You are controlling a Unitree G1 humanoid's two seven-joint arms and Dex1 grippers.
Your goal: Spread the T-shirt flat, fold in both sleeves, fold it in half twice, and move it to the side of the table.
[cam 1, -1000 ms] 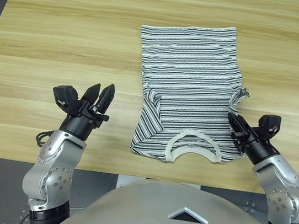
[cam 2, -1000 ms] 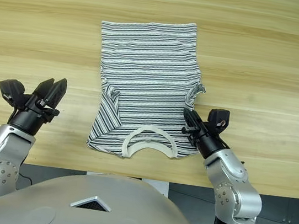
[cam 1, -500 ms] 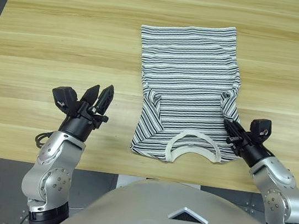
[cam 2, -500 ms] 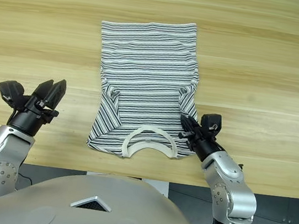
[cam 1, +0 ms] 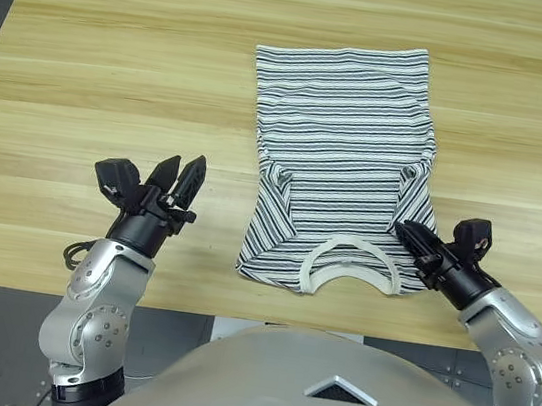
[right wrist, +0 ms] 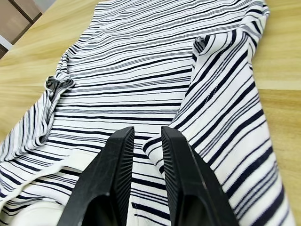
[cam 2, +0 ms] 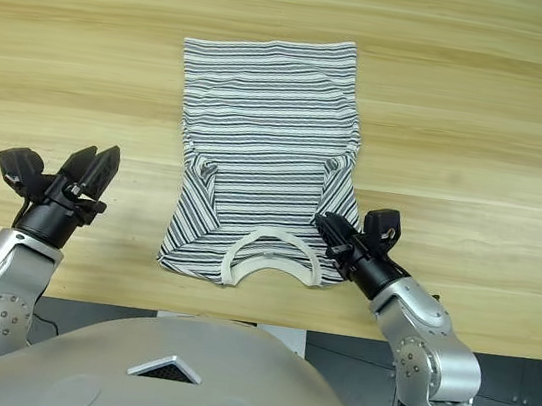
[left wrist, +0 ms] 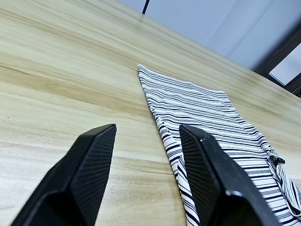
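On the one light wooden surface (cam 1: 119,61) lay a single black-and-white striped cotton T-shirt (cam 1: 344,153), right of the middle, its white ribbed collar (cam 1: 310,269) at the near edge and its straight hem at the far end. We counted two sleeves, both turned in over the body: the left sleeve (cam 1: 278,189) bunched along its side, the right sleeve (cam 1: 414,188) lying as a flat slanted flap. We counted two tools. The left tool (cam 1: 188,159) hung over bare wood to the left of the shirt, well apart from it, its two black fingers (left wrist: 89,165) spread wide with nothing between them. The right tool (cam 1: 401,227) sat at the shirt's near right corner, just beside the collar and below the right sleeve's flap, its two fingers (right wrist: 117,169) drawn together to a thin slit right over the striped cloth; we could not tell whether any cloth was pinched in that slit.
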